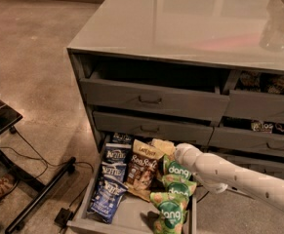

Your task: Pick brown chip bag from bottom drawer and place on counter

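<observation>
**Brown chip bag hemmed in on both sides**

The brown chip bag (142,172) lies in the open bottom drawer (127,225). Blue bags (113,163) press against its left side and green bags (176,189) crowd its right. The gripper (178,153) sits at its upper right corner, with the white arm (239,179) barring that side. A drawer front (151,128) stands just behind the bag. Straight above it the way is open. The counter (180,28) overhead shows bare glossy surface.

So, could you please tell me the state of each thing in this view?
Bottom drawer: pulled open, holding snack bags.
Brown chip bag: lying in it, between Kettle bags and dang bags.
Claw: low over the drawer, beside the dang bags.
Counter: brown bag not yet on it.
</observation>
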### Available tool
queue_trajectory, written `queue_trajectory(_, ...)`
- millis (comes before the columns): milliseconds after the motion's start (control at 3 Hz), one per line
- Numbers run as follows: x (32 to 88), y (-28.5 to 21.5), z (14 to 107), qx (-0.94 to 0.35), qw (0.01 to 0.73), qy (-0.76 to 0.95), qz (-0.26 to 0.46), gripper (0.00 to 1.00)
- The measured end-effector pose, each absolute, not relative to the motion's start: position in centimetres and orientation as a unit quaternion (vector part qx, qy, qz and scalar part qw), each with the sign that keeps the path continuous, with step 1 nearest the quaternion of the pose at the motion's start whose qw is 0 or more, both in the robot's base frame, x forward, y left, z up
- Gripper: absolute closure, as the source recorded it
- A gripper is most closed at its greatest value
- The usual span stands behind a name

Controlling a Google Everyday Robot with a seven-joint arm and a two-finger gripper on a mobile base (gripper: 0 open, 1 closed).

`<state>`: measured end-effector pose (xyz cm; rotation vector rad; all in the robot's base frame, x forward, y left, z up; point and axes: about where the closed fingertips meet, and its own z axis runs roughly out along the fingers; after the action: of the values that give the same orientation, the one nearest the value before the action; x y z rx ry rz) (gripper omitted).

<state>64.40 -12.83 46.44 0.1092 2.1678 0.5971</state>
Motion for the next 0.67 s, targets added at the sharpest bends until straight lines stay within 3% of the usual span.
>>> queue_trajectory(667, 64.9, -12.2, 44.8, 0.042, 0.425, 0.876, 0.223, 0.0)
